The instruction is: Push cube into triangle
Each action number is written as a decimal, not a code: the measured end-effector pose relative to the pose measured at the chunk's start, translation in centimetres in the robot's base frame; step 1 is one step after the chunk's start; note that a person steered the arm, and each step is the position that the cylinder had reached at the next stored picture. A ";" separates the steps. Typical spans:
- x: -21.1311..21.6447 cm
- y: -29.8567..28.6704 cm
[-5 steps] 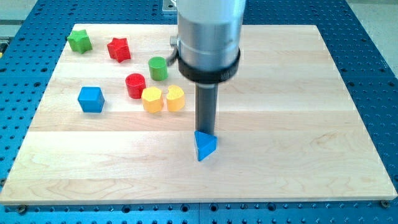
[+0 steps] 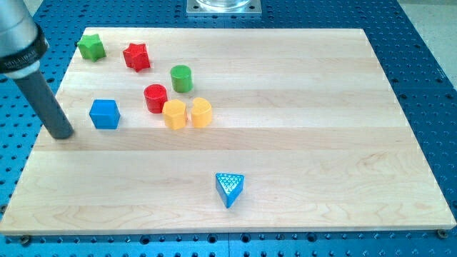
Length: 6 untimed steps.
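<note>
- My tip (image 2: 62,135) is seen resting on the board, a bare rod with nothing held.
- The blue cube (image 2: 104,113) is found just beside it, toward the view's right.
- The blue triangle (image 2: 229,188) is placed well apart, further right and lower.

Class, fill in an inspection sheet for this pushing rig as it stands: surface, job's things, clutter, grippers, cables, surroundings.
Surface: pale wooden board, flat.
Job's things: blue cube at the view's left; blue triangle near the view's bottom, far apart.
Clutter: green star, red star, green cylinder, red cylinder, two yellow blocks side by side.
Grippers: none; my tip stands just left of the blue cube, with a small gap.
Cables: nothing seen.
Surroundings: blue perforated table; metal plate at top.
</note>
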<state>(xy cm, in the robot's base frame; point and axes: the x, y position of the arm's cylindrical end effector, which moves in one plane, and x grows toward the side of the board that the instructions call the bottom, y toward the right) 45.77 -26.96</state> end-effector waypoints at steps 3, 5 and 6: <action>-2.5 7.3; -4.0 9.5; -0.1 13.0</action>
